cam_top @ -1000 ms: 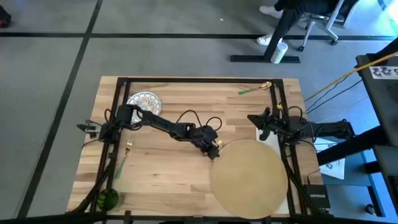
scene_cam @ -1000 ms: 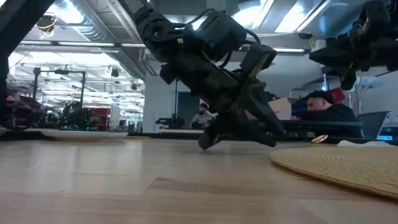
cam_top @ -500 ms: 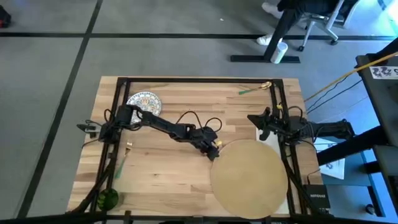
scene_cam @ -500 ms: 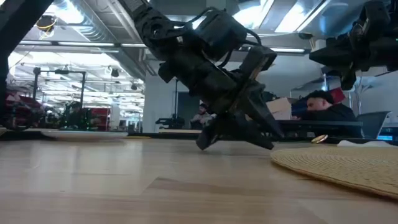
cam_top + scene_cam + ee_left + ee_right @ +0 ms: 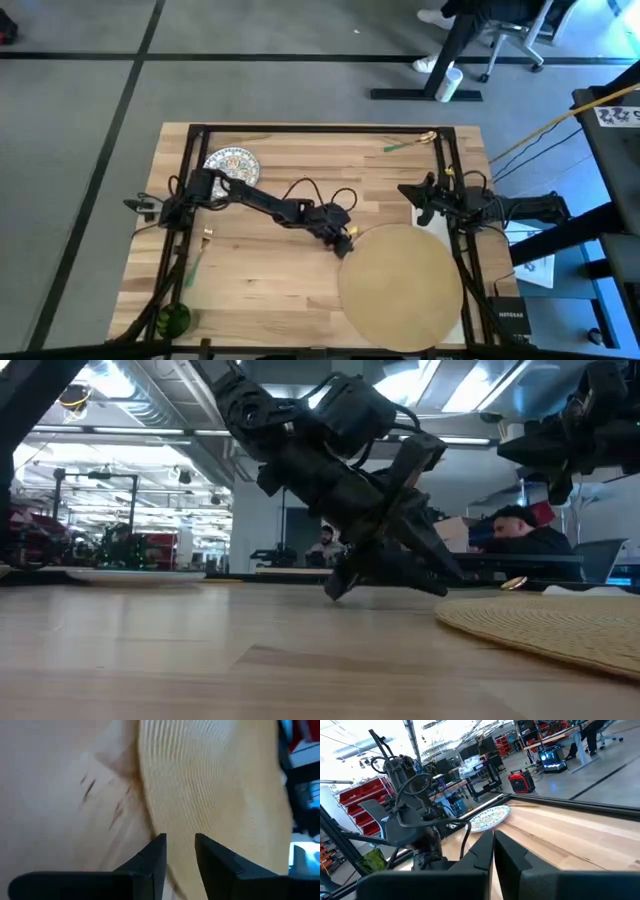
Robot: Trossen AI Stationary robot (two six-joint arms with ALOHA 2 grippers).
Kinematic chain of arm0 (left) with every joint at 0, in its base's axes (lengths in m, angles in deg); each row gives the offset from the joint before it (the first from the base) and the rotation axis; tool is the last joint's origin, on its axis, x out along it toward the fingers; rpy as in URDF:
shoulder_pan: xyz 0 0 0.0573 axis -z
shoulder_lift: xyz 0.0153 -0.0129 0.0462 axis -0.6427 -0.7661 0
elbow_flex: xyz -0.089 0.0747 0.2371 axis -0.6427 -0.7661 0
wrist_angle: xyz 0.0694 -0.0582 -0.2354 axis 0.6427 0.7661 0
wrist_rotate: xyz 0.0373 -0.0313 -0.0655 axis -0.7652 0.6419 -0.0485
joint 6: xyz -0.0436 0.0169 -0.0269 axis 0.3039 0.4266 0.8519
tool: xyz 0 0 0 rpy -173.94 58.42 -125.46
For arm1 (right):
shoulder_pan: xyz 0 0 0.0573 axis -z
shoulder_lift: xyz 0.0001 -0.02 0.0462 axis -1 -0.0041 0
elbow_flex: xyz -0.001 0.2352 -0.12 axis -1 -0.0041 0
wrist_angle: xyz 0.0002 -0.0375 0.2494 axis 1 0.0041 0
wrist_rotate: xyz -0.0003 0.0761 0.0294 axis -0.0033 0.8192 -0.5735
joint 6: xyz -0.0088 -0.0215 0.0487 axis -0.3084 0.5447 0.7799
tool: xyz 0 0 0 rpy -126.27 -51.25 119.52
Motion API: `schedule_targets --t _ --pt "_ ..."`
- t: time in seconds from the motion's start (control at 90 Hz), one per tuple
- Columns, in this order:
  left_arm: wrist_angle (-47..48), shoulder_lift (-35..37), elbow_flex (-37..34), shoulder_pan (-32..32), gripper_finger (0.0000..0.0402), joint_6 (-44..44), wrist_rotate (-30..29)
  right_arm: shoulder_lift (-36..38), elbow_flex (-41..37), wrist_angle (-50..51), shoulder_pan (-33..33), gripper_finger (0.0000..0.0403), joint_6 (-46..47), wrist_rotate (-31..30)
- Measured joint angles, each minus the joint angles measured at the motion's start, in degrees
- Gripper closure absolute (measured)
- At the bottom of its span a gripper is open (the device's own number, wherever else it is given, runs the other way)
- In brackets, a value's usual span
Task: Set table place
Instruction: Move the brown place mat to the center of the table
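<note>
Only one word can be read: "NETGEAR" in pale letters on a small black box [image 5: 509,316] seen in the high view, lying on the desk [image 5: 270,290] at about four o'clock. A white sheet [image 5: 618,116] at about two o'clock carries dark printed marks, too small to make out. Nothing else shows legible writing.

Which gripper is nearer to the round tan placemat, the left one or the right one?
Left. The left gripper is at the placemat's upper-left edge, fingers slightly apart over its rim. The right gripper hangs raised above the table, beyond the mat's far edge.
</note>
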Motion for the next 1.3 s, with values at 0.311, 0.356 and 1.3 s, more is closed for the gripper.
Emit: schedule_targets --t 0.311,0.356,1.3 --pt "2.23 -0.07 5.8 0.37 0.0315 -3.55 -0.64 0.02 0.01 -0.01 0.02 0.0403 0.0 -0.02" --pt "5.38 -0.07 6.5 0.39 0.0315 -4.58 -1.87 0.01 0.01 0.0 0.02 0.0403 0.0 -0.02" --pt "15.53 -2.93 7.65 0.14 0.0315 -1.27 -2.94 0.02 0.02 0.09 0.02 0.0403 0.31 1.51"
